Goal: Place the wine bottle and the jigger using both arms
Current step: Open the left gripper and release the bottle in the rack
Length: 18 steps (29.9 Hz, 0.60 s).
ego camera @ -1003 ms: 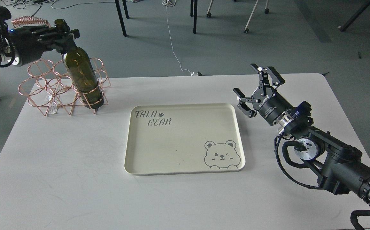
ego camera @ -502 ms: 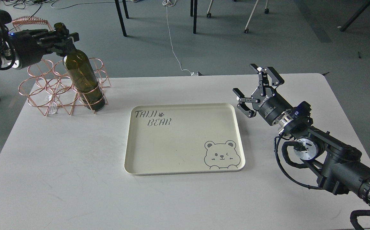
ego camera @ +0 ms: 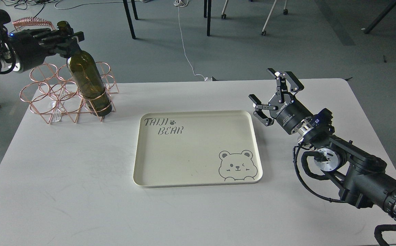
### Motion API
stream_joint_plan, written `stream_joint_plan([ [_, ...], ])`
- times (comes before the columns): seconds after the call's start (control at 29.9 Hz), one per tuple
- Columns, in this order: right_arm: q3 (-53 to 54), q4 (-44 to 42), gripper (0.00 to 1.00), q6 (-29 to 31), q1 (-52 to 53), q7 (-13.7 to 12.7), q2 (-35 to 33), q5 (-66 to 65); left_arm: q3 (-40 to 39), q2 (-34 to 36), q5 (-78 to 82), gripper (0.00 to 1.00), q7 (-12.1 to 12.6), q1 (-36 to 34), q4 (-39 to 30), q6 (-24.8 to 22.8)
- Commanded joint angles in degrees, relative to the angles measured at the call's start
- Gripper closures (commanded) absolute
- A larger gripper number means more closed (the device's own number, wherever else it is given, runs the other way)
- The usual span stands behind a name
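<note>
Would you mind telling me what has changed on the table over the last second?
Very little. The left gripper is opening around the neck of the wine bottle, which wobbled slightly while standing in the copper wire rack; its base remains in the ring. The right gripper stays open beside the cream tray, which has not moved.

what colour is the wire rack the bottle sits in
Rose-gold, a coppery pink metal wire rack, shown in the head view, the only one.

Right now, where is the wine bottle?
In the head view, the wine bottle is at the table's far left corner, standing tilted in the copper wire rack, its neck between the left gripper's opening fingers.
</note>
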Motion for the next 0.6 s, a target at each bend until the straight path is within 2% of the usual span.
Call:
stream_joint_plan([
  [0.0,0.0,0.0,0.01,0.0,0.0,0.0,-0.2,0.0,0.9,0.1,0.5,0.62,0.0,-0.1,0.0,-0.2],
  [0.1,0.0,0.0,0.01,0.0,0.0,0.0,-0.2,0.0,1.2,0.1,0.7,0.84,0.0,-0.1,0.0,-0.3],
  [0.23,0.0,0.0,0.01,0.0,-0.2,0.0,-0.3,0.0,1.2,0.1,0.8,0.94,0.0,0.0,0.0,-0.4],
  [0.47,0.0,0.1,0.01,0.0,-0.4,0.0,-0.2,0.0,1.2,0.0,0.8,0.93,0.0,0.0,0.0,-0.2],
  [0.53,0.0,0.1,0.01,0.0,-0.4,0.0,-0.2,0.0,1.2,-0.1,0.7,0.88,0.0,0.0,0.1,-0.2],
  [0.57,0.0,0.1,0.01,0.0,-0.4,0.0,-0.2,0.0,1.1,-0.1,0.7,0.81,0.0,0.0,0.1,-0.2],
])
